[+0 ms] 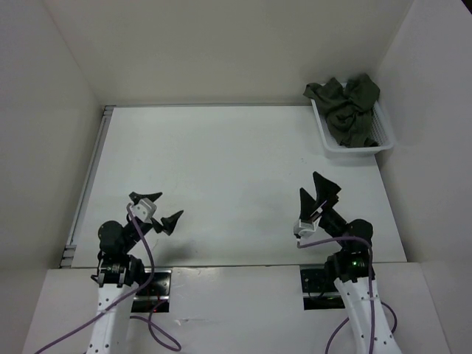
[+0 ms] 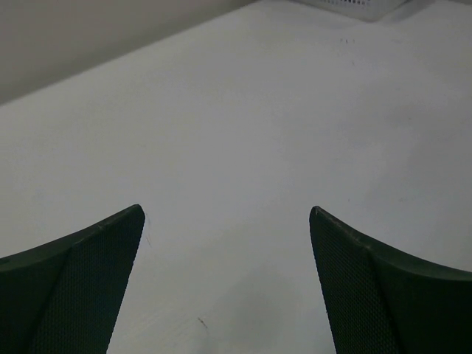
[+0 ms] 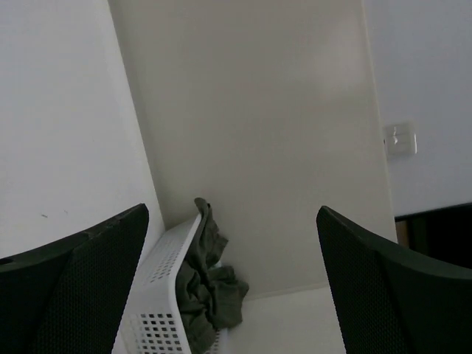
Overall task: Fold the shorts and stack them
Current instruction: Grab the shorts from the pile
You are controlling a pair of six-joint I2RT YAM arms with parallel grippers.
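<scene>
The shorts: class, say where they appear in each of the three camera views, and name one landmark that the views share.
Top external: upper right; the shorts lie heaped in the white mesh basket.
Left wrist: not in it; only a sliver of the basket shows at the top edge.
Right wrist: bottom, left of centre; the shorts spill over the basket.
Shared landmark: the white mesh basket.

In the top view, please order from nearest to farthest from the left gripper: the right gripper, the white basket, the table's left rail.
From the left gripper:
1. left rail, along the table's left edge.
2. right gripper, across on the right.
3. white basket, far right corner.
</scene>
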